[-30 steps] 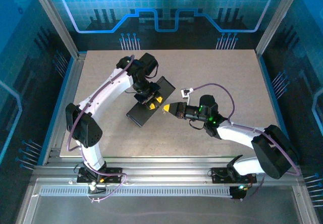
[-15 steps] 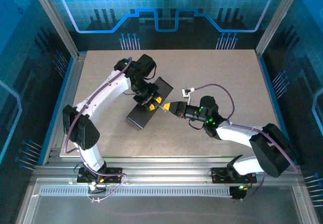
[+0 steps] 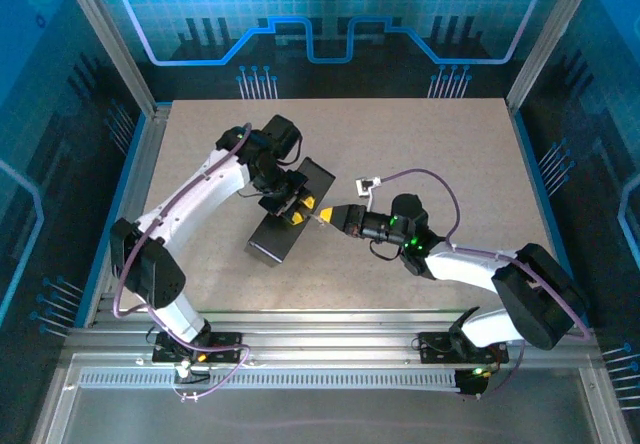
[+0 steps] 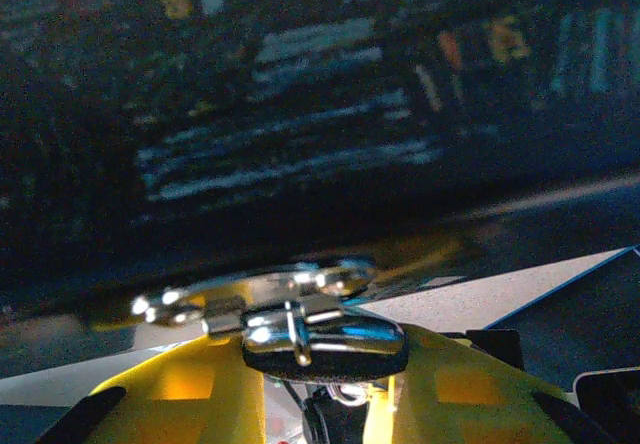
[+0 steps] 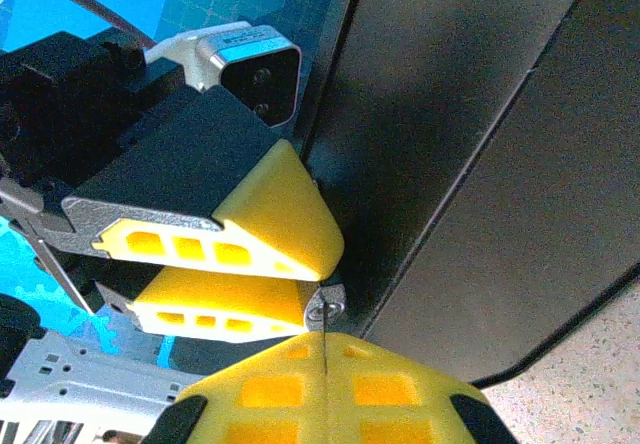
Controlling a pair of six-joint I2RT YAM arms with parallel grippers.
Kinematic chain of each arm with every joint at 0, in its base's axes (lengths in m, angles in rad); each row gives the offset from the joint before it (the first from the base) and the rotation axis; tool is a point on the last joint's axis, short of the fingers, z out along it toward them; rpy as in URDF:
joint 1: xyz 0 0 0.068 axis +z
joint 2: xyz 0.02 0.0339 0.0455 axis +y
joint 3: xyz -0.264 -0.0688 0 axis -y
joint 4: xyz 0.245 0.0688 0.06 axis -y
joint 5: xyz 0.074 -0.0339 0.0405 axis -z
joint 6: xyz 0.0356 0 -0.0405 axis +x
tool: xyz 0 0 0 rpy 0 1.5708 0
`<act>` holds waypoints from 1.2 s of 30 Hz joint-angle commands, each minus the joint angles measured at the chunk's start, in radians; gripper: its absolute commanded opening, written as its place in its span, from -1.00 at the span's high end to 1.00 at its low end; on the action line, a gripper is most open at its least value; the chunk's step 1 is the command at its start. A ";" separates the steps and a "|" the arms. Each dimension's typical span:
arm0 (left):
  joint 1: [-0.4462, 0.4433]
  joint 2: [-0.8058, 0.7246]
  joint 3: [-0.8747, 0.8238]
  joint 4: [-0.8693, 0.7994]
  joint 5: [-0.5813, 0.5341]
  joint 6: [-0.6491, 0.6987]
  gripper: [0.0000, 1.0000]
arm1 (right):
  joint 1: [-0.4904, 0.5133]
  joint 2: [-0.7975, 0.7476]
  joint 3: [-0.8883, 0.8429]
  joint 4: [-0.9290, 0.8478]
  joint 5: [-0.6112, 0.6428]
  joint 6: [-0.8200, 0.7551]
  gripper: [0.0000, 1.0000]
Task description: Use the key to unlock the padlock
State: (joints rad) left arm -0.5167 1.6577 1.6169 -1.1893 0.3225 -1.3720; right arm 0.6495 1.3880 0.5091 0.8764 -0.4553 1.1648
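Note:
The padlock [image 4: 322,340], chrome with a black band and a silver shackle [image 4: 250,290], sits gripped between the yellow fingers [image 4: 175,396] of my left gripper [image 4: 325,369]. In the top view my left gripper [image 3: 297,207] hovers over a black flat box, tip to tip with my right gripper [image 3: 336,216]. The right wrist view shows my right gripper [image 5: 326,342] shut on the key [image 5: 326,330], a thin blade seen edge-on. The blade reaches into the keyhole in the padlock's silver end [image 5: 327,307], between the left gripper's fingers [image 5: 262,226].
A black flat box [image 3: 276,234] hangs tilted above the speckled table [image 3: 450,154], right under both grippers; its lid [image 5: 480,164] is close behind the padlock. Metal frame rails [image 3: 330,336] run along the table's near edge.
Both grippers have shifted a little to the left together, still joined at the padlock. The black box under them has turned slightly. Neither grip has changed.

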 commanded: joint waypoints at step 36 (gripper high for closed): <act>0.014 -0.081 -0.089 0.214 0.044 -0.140 0.79 | 0.160 0.057 -0.015 0.139 0.174 0.017 1.00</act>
State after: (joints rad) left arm -0.4961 1.6180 1.5337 -1.1034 0.2932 -1.4883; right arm 0.7547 1.4342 0.4984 0.9226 -0.2649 1.1797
